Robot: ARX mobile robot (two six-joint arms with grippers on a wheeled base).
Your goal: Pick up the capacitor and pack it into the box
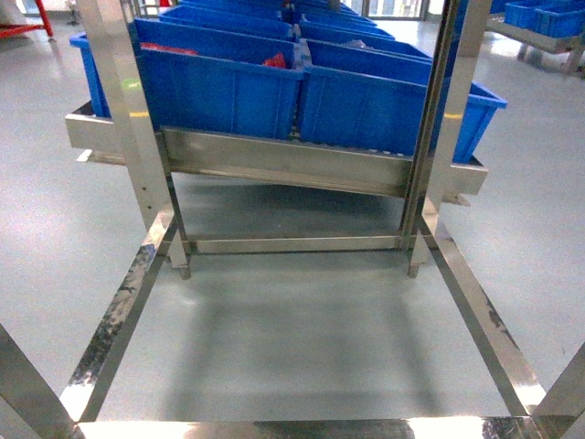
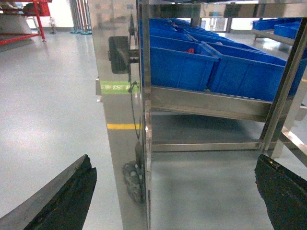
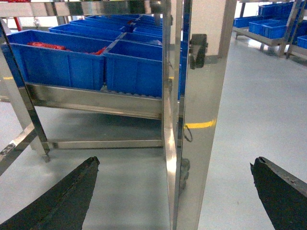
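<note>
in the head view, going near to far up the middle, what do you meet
near steel rail → bare grey floor → low crossbar → shelf front rail → blue crates. No gripper shows in this view.

We see bright blue crates (image 1: 219,91) with red contents (image 1: 276,61) on a shiny silver steel rack (image 1: 283,165). The floor (image 1: 302,347) is pale grey-green, and a steel post is marked by a yellow line (image 2: 122,126). Our hand fingers (image 2: 62,201) are black.
</note>
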